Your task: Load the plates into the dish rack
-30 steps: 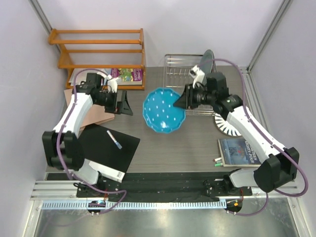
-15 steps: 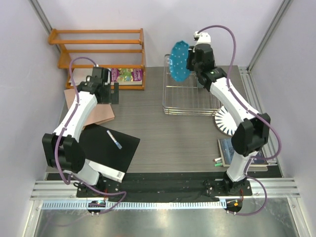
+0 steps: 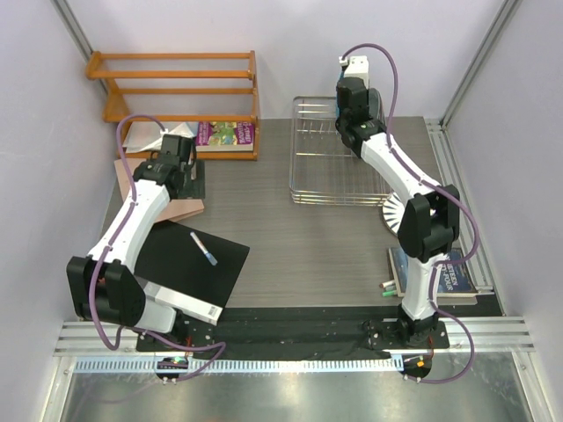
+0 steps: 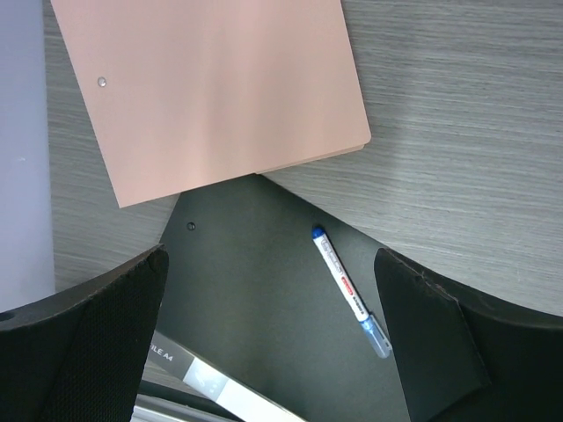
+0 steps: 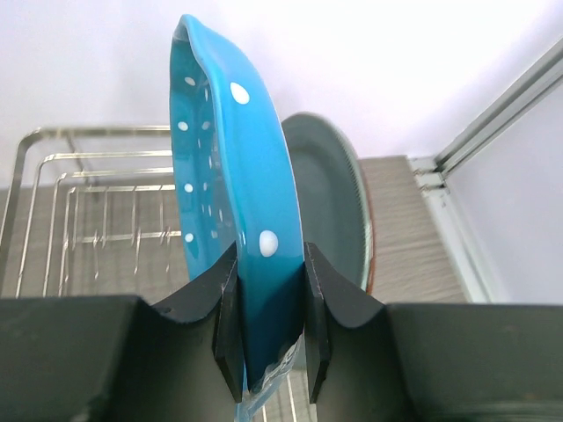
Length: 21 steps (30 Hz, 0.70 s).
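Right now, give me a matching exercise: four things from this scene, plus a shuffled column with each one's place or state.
1 blue dotted plate
2 striped plate
3 pen
4 left pincer

A on the black folder
B open, empty
C clamped upright in the right pincer
D flat on the table beside the dish rack

Pairs: 1-C, 2-D, 3-A, 4-B

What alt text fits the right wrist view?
The right gripper clamps a blue white-dotted plate upright and edge-on. A dark teal plate stands upright just behind it, with the silver wire dish rack to the left.
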Each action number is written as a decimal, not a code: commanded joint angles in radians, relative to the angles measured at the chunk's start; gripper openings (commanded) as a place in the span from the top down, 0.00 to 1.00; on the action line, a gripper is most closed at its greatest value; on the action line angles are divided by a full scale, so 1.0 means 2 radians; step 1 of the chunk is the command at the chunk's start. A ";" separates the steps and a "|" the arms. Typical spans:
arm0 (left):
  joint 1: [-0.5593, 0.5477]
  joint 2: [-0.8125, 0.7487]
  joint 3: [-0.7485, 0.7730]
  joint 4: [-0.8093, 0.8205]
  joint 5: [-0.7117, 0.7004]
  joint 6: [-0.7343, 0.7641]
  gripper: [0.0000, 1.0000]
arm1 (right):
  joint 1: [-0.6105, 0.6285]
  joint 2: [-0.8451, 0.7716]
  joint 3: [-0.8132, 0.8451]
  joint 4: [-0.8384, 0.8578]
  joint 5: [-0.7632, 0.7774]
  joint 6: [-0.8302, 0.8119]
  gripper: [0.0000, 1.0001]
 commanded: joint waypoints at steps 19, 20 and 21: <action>-0.002 0.019 -0.005 0.020 0.011 -0.002 0.01 | -0.039 0.035 0.060 0.108 0.056 -0.026 0.99; -0.002 0.020 -0.004 0.020 0.012 -0.003 0.01 | -0.039 0.037 0.058 0.107 0.053 -0.027 0.99; -0.002 0.021 -0.003 0.019 0.013 -0.002 0.00 | -0.039 0.037 0.054 0.107 0.052 -0.031 0.99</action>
